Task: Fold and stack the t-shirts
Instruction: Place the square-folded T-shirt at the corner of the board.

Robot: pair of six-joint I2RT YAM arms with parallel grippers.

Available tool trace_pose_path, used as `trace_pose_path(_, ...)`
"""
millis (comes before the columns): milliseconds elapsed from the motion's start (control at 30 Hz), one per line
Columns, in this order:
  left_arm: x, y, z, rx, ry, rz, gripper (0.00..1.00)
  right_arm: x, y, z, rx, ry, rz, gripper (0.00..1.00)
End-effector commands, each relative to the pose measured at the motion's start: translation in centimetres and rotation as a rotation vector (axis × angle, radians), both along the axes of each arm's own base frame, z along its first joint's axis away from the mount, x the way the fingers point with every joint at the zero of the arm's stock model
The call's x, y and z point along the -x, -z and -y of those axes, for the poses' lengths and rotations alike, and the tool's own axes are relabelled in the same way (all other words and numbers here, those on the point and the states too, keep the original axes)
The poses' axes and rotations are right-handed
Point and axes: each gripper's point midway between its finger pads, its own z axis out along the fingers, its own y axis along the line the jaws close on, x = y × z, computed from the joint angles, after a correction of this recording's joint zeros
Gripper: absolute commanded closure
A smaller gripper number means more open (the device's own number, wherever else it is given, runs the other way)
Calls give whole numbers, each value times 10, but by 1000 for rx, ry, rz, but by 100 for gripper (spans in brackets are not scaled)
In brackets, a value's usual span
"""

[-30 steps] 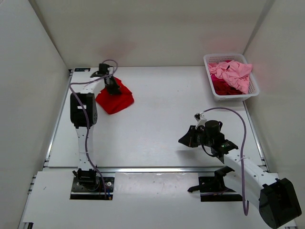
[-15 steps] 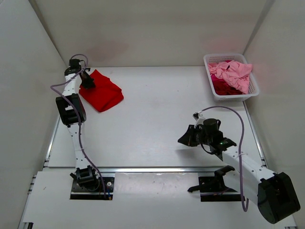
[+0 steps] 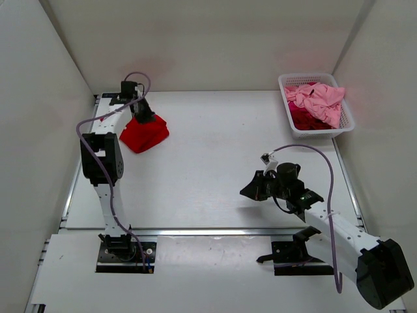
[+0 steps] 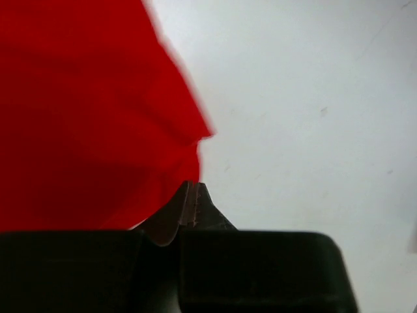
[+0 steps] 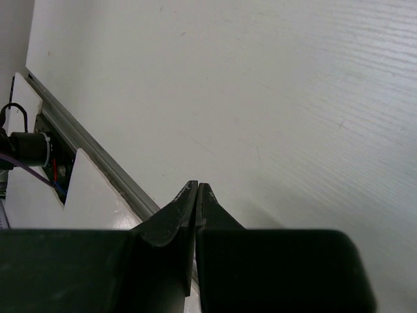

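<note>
top external view shows the bright red t-shirt [image 3: 144,135] at the far left of the table [image 3: 215,156], bunched into a peak under the left gripper [image 3: 142,112]. i think the gripper pulls it up to make a fold. left wrist view shows more: the tips are pinched tight at the red cloth's edge. the right gripper [image 5: 197,195] is squeezed closed on nothing, low over the table. the light pink t-shirt [image 3: 318,96] waits in the basket [image 3: 311,133].

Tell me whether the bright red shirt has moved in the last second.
Yes: the bright red t-shirt has shifted slightly left, toward the table's left edge.
</note>
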Motion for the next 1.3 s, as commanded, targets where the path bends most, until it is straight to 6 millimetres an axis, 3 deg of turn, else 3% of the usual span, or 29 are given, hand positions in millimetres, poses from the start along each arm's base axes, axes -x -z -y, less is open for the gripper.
trace_pose_path(0, 29, 42, -24, 17, -41, -72, 100, -4, -14, 1, -21, 1, 52, 100)
trace_pose_path(167, 34, 80, -31, 19, -58, -186, 100, -2, -14, 3, -18, 7, 51, 100)
trace_pose_path(233, 35, 89, -43, -10, -87, -206, 100, -5, -19, 5, -22, 14, 67, 99)
trace_pose_path(300, 28, 85, -56, -24, -117, -197, 100, -5, -18, 5, -29, 11, 66, 100)
trace_pose_path(400, 32, 99, -75, 57, -180, -234, 100, -6, -15, 9, -30, 20, 50, 100)
trace_pose_path(500, 22, 86, -90, 37, -231, -189, 100, -9, -17, 7, -36, 13, 50, 100)
trace_pose_path(800, -6, 76, -80, 215, -351, -118, 100, -10, -16, 9, -24, 19, 51, 100)
trace_pose_path(900, -20, 53, -88, 199, -443, -57, 100, -10, -18, 11, -21, 30, 55, 99)
trace_pose_path(933, -9, 62, -93, 200, -475, -79, 100, -9, -17, 11, -23, 23, 46, 100)
trace_pose_path(1067, -4, 56, -115, 231, -586, -12, 100, -9, -19, 12, -27, 20, 56, 100)
trace_pose_path(1167, -9, 39, -123, 166, -585, 33, 100, -11, -20, 11, -27, 29, 49, 100)
trace_pose_path(1267, -14, 23, -118, 169, -565, 82, 100, -9, -23, 9, -34, 9, 55, 100)
